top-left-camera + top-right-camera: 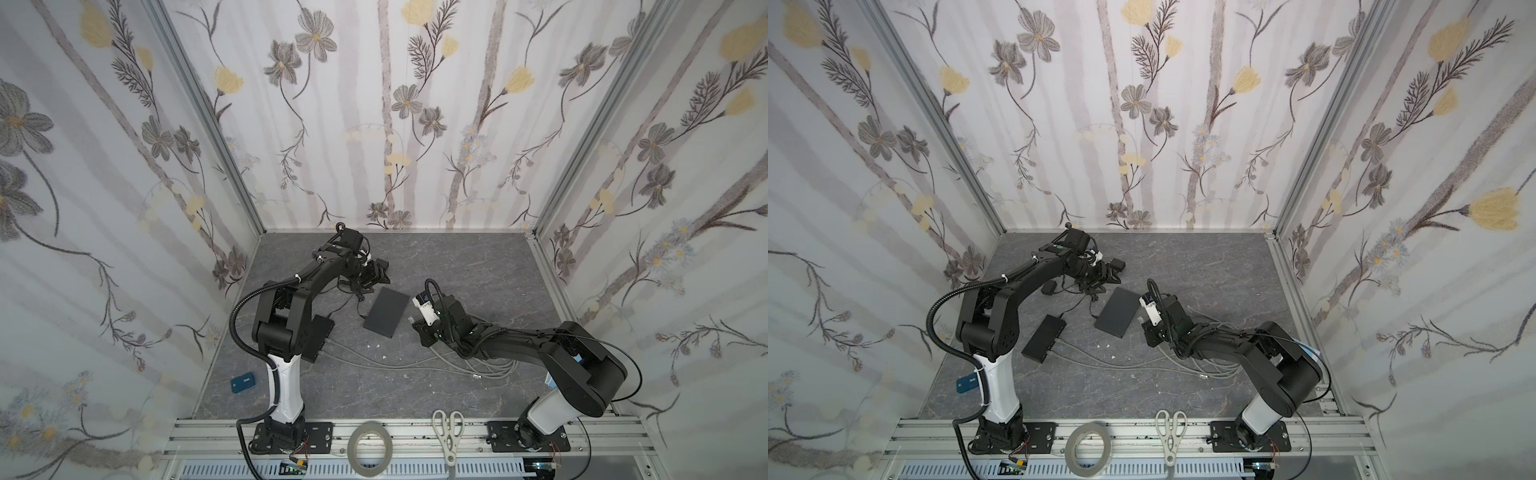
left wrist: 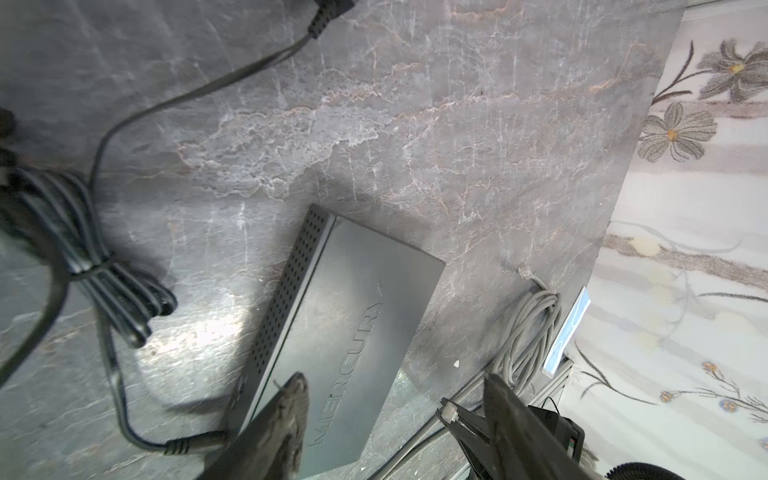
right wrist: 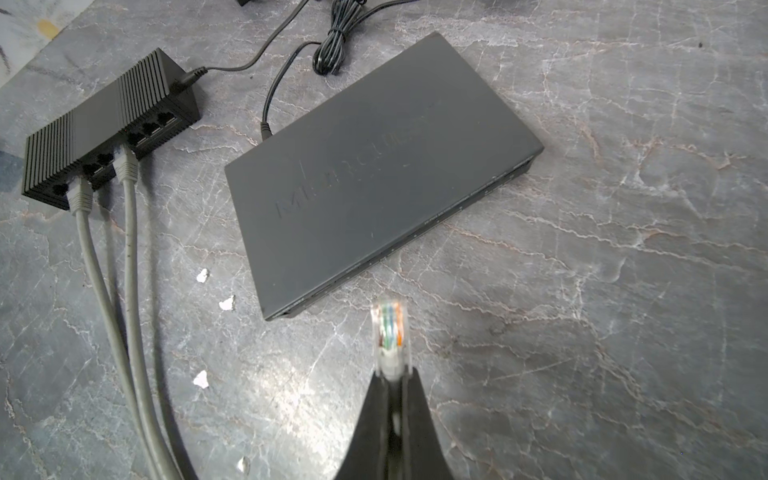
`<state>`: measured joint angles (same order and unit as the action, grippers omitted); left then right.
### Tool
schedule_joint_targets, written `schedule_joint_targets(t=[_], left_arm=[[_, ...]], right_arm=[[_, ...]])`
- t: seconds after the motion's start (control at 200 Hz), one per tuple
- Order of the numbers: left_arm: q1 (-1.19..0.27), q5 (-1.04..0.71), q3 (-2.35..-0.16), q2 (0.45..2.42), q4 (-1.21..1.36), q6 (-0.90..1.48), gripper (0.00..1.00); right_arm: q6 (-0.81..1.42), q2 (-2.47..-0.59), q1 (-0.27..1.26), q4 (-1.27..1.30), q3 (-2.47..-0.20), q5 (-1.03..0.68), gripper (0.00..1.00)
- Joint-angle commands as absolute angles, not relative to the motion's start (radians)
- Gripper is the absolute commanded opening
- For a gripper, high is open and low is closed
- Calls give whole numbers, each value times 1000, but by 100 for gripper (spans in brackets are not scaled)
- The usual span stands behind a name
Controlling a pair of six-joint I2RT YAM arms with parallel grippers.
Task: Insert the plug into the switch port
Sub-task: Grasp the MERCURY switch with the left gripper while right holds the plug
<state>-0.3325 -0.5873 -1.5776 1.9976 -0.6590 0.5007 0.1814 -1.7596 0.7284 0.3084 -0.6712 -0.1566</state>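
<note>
**Right claw (image 3: 392, 376) shut on plug, insertion not yet begun**

Pinches the plug (image 3: 390, 328) by its rear end, jaws closed narrow on it, clear head pointing forward. Hangs over bare table (image 3: 582, 332), touching nothing. Faces the flat switch (image 3: 374, 166) just ahead, near but apart. Port row on the facing edge too dark to read.

Further ahead, toward the left arm's side: ribbed switch (image 3: 104, 124) with two grey cables (image 3: 124, 257) already plugged in.

Across the flat switch from the right claw: left claw (image 2: 395, 380), open wide and empty.

Done, by judgement: plug picked up and roughly aimed.

Left to do: lower to port height, line up with a free port, push in until seated, then release.

Cannot tell for sure which switch is meant. Probably the flat one, being nearest.
</note>
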Motion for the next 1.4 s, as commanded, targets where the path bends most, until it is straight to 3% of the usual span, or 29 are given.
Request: schedule_joint_targets(t=[0.0,0.435,1.024,1.394], left_arm=[[-339,-522,-1592,1996,-719,485,70],[-364,-413,-1639,2050,-793,471,72],[-424,-502,-1630,2123,-704,520,70],[-426,-375,-1562,2018,-611,538,70]], right_arm=[[179,-1763,731,324,-678,-168,0],[151,-1761,744,283,-700,-163,0],[141,-1784,752,271,-701,-156,0],[151,-1776,761,286,-671,-151,0]])
